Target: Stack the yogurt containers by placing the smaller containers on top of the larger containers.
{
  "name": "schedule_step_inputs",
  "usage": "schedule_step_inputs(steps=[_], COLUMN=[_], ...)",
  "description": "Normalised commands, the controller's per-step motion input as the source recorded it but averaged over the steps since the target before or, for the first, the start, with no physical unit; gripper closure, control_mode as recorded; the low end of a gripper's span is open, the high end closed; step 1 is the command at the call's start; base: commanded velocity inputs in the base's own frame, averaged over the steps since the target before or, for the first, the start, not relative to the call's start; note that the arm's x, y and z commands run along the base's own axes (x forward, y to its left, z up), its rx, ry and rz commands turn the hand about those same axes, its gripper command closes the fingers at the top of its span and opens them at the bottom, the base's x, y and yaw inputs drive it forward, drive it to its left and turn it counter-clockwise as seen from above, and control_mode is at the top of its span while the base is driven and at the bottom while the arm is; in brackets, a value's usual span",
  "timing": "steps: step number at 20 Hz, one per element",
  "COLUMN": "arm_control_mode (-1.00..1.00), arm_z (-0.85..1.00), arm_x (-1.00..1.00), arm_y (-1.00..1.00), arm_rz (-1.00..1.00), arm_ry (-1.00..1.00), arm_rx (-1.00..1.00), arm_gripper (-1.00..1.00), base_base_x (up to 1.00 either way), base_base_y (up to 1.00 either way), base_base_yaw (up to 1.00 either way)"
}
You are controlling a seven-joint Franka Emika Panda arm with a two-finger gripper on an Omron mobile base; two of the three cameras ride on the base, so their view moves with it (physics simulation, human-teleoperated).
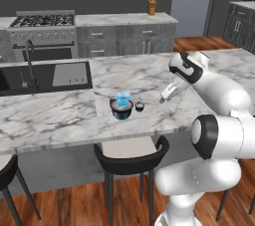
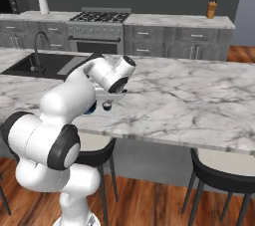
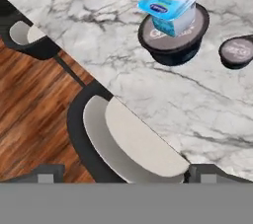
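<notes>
My gripper (image 1: 163,100) is wide open and holds nothing. It hangs over the counter (image 1: 64,113), off to the side of the tubs and apart from them. From my hand I see my two finger tips (image 3: 45,172) far apart at the bottom, with a stool (image 3: 123,144) under them and the counter edge beyond.

Past that sits the big dark tub (image 3: 170,45). The blue cup (image 3: 173,2) is already on top of it, a bit tilted. So I think that part is done.

The tiny cup (image 3: 237,52) is on the counter just beside the big tub, not touching it. I think this is my next job. I need to move over to the tiny cup, come down around it, close gently, lift it, and set it on the blue cup. The blue cup's top is small and leans a little, so I should go slow and put the tiny cup down right in the middle, or it may slide off.

I count three tubs: one big dark one, one blue one, one tiny one. I count two stools near me in the left view, and one sink (image 1: 45,76) farther along the counter.
</notes>
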Motion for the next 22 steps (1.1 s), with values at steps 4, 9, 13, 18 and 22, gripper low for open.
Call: schedule_step_inputs(steps=[4, 9, 13, 18, 22], arm_control_mode=[-1.0, -1.0, -1.0, -1.0, -1.0], arm_z=[0.0, -0.02, -0.22, -0.41, -0.24], arm_x=[0.17, 0.28, 0.05, 0.0, 0.04], arm_y=[-0.09, -0.05, 0.09, 0.0, -0.03], arm_rz=[0.42, 0.28, 0.15, 0.05, 0.01], arm_ry=[-0.29, -0.35, -0.43, -0.4, -0.27], arm_rx=[-0.03, -0.01, -0.03, -0.06, -0.01], arm_gripper=[-1.0, -1.0, -1.0, -1.0, -1.0], base_base_x=[0.0, 0.0, 0.0, 0.0, 0.0], base_base_y=[0.0, 0.0, 0.0, 0.0, 0.0], base_base_yaw=[0.0, 0.0, 0.0, 0.0, 0.0])
